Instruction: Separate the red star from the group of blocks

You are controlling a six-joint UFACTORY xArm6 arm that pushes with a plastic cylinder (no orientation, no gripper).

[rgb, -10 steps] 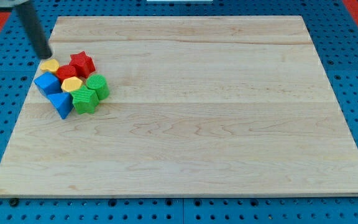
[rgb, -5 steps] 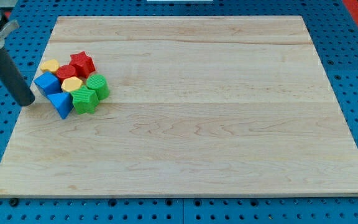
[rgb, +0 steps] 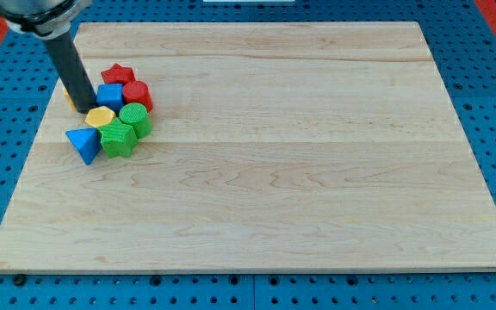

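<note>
The pale wooden board [rgb: 257,146] fills most of the frame. In its upper left sits the cluster, and the red star-shaped block [rgb: 118,74] is at its top edge, touching the blue cube [rgb: 109,96] and the red rounded block [rgb: 137,93], so separation is not yet done. My tip [rgb: 85,107], a bare rod with nothing to open or close, rests against the cube's left side, above the yellow block [rgb: 100,117].

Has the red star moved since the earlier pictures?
Yes. The red star has shifted slightly toward the view's top and right, nearer the board's top edge. My tip now sits at the cluster's left side, beside the blue cube.
</note>
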